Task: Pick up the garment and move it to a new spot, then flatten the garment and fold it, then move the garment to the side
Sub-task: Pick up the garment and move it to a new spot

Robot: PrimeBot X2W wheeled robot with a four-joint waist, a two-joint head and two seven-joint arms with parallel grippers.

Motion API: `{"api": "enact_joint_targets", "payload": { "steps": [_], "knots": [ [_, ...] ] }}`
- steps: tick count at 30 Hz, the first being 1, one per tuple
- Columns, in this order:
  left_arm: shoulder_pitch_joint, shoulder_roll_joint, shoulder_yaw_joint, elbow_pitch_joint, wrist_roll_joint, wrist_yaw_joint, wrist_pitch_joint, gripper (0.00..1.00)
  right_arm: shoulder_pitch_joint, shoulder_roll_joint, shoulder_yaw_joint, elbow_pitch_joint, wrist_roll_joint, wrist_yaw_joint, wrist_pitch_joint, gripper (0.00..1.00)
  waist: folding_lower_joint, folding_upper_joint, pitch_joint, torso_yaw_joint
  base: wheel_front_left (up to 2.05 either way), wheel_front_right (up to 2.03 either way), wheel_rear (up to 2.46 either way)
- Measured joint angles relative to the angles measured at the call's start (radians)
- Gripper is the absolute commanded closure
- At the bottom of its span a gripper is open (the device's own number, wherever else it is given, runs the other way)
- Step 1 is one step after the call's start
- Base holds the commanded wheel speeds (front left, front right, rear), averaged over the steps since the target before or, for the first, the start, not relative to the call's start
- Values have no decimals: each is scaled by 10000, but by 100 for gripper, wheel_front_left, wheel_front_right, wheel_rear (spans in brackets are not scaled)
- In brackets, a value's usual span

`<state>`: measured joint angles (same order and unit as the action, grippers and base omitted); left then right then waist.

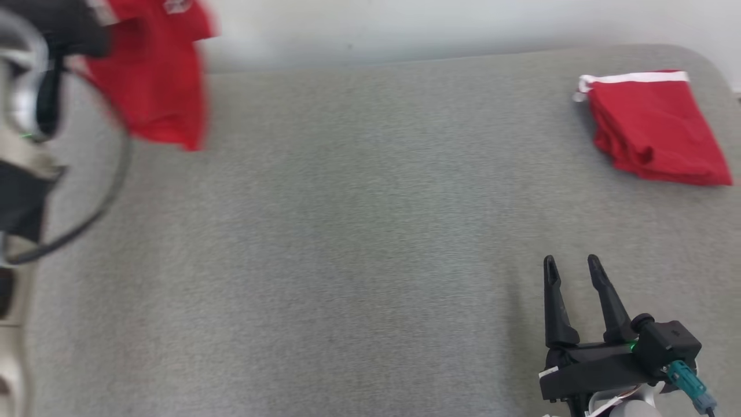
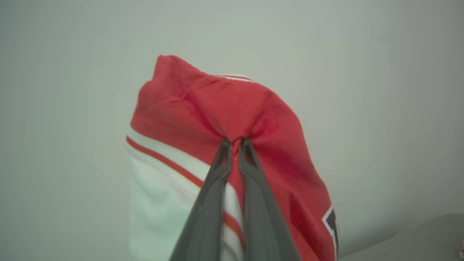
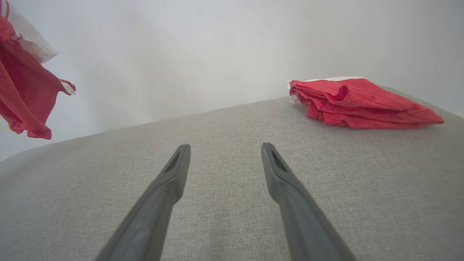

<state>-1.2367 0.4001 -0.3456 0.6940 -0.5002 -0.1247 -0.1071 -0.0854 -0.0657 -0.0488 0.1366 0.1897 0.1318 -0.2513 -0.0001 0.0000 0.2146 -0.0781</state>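
Observation:
The garment [image 2: 224,105], red with white and red striped trim, hangs bunched in the air. My left gripper [image 2: 235,141] is shut on a pinch of its red cloth. In the head view the garment [image 1: 150,75] is blurred at the upper left, lifted above the grey table's [image 1: 347,231] far left corner beside my left arm [image 1: 29,116]. From the right wrist it shows as the garment [image 3: 21,90] dangling at the left edge. My right gripper [image 1: 571,262] is open and holds nothing, low over the table's near right part, fingers [image 3: 174,174] spread.
A second red garment [image 1: 654,127] with a white band lies folded at the table's far right; it also lies ahead and to the right of my right gripper [image 3: 355,103]. A pale wall stands behind the table's far edge.

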Motion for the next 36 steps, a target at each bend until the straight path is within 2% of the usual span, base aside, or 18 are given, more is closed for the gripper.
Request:
{"api": "enact_joint_targets", "payload": {
  "steps": [8, 13, 16, 23, 32, 36],
  "knots": [
    [-81, -1336, -723, -1921, -86, 198, 915, 100, -193, 127, 182, 550, 403, 0, -94, 0, 0, 0, -133, -805, 0, 0, 0],
    [167, -2278, -926, -2836, -635, 380, 1158, 100, -215, 127, 222, 587, 763, 0, -102, 0, 0, 0, -170, -1398, 0, 0, 0],
    [625, -2546, -1112, -3195, -650, 552, 1189, 100, -201, 130, 150, 608, 963, 0, -102, 0, 1, 0, -186, -1736, 0, 0, 0],
    [2555, -2675, -1306, -3519, -989, 993, 1141, 100, -150, 134, 111, 610, 1097, 0, -102, 0, 1, 0, -162, -2221, 0, 0, 0],
    [5803, -2155, -1285, -3005, -1221, 1509, 418, 100, -146, 134, 86, 633, 1133, 0, -104, 0, 1, 0, 70, -2113, 0, 0, 0],
    [6826, -1877, -1342, -2621, -1156, 1605, 4, 100, -185, 146, 71, 663, 1066, 0, -104, 0, 1, 0, 117, -1964, 0, 0, 0]
  ]
}}
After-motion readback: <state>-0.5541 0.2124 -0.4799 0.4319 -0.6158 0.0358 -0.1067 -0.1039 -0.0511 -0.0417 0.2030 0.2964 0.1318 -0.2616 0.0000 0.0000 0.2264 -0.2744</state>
